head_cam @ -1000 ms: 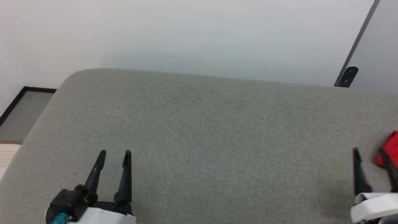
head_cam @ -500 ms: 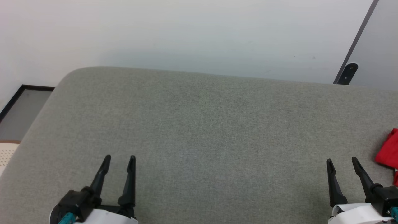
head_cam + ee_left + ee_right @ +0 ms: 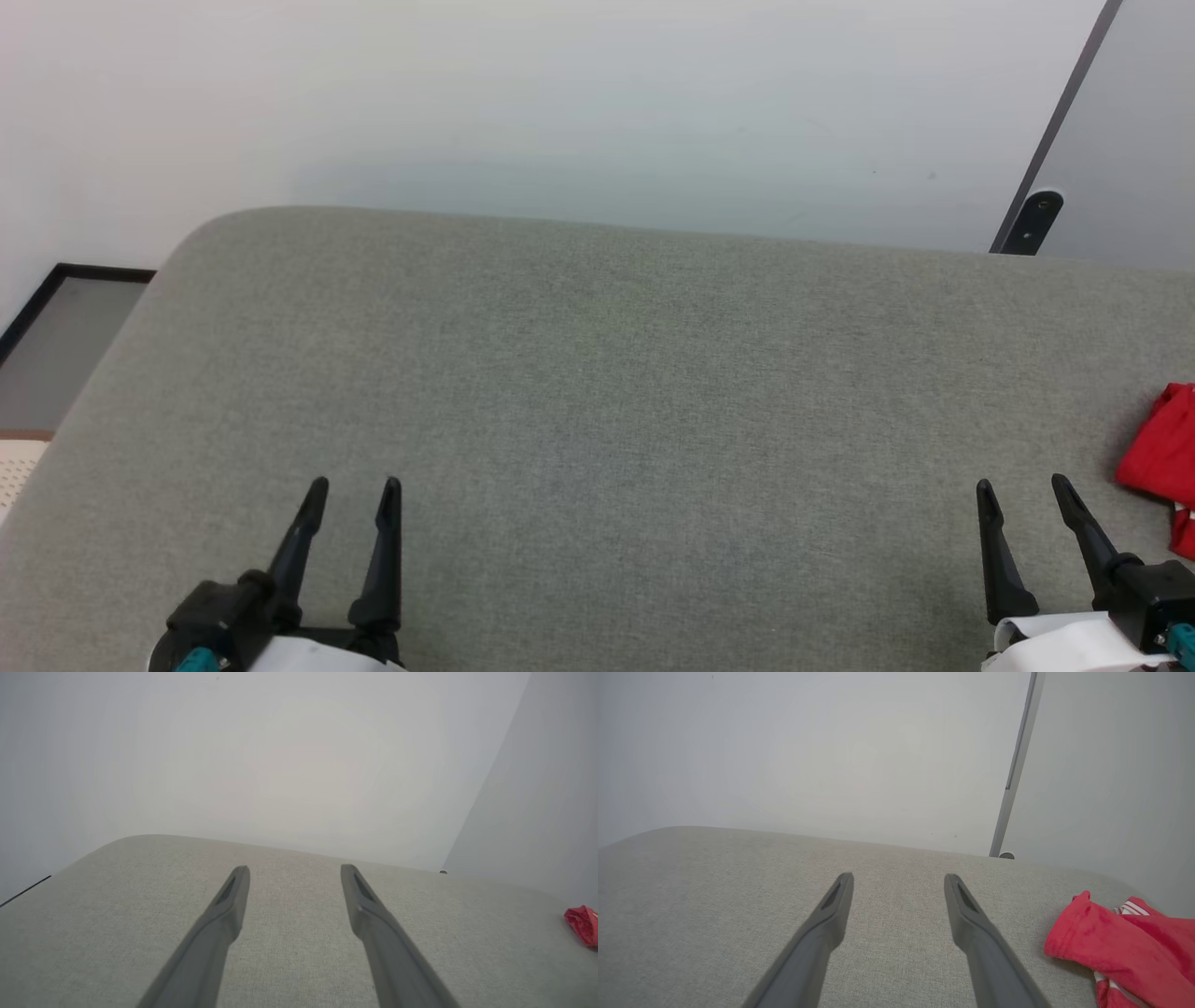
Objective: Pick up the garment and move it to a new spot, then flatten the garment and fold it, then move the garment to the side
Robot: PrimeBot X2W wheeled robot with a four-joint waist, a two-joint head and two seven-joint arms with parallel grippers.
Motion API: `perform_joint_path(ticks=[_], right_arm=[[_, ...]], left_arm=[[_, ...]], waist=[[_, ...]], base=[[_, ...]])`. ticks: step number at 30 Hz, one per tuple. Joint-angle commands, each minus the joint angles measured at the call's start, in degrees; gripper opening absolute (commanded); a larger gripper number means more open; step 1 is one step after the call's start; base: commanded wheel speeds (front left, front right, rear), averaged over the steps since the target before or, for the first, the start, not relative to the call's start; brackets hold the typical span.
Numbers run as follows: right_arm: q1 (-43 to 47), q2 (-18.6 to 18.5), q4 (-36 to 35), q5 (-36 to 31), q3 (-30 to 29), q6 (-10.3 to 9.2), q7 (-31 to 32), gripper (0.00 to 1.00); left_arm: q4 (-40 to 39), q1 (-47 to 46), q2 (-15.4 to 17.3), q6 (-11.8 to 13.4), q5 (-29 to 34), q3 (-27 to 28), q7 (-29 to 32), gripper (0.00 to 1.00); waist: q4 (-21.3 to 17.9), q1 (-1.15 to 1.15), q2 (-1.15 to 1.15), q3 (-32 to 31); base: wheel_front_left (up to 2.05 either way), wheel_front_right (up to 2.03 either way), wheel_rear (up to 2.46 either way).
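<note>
The garment [image 3: 1162, 457], red with a bit of white striped trim, lies bunched at the far right edge of the grey cushioned surface [image 3: 597, 373]. It also shows as a red heap, the garment [image 3: 1125, 952], at the lower right of the right wrist view, and as a small red scrap, the garment [image 3: 582, 924], far right in the left wrist view. My right gripper [image 3: 1023, 490] stands open just left of the garment, not touching it. My left gripper [image 3: 355, 487] is open at the lower left, over bare fabric. Both grippers, left [image 3: 294, 872] and right [image 3: 899, 879], hold nothing.
The grey surface has a rounded far-left corner [image 3: 201, 233] and ends against a white wall [image 3: 560, 93]. A dark strip with a small black fitting [image 3: 1032, 219] runs up at the back right. Floor and a dark-framed panel [image 3: 65, 345] lie beyond the left edge.
My right gripper has swung left, away from the garment, and now stands with both fingers in view. The left gripper barely moved. The camera shifted slightly.
</note>
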Motion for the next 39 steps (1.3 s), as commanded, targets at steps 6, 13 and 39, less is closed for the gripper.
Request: perform_joint_path(ticks=[6,13,39], right_arm=[[0.03,0.06,0.07,0.03,-0.06,0.00,0.02,0.00],[-0.28,0.53,2.35,4.84,-0.71,0.00,1.87,0.00],[-2.01,1.38,2.32,31.76,-1.30,-0.01,8.03,0.00]], left_arm=[[1.11,0.30,0.19,0.00,-1.25,-0.34,-0.01,0.00],[2.89,0.58,-0.56,0.02,-5.60,-0.31,1.08,0.00],[5.07,-2.30,-1.62,-0.03,-28.89,1.94,7.24,0.00]], waist=[[-0.34,0.00,0.00,-0.06],[-0.46,0.00,0.00,-0.03],[-1.07,0.00,0.00,0.17]], base=[[0.00,0.00,0.00],[0.00,0.00,0.00],[0.00,0.00,0.00]])
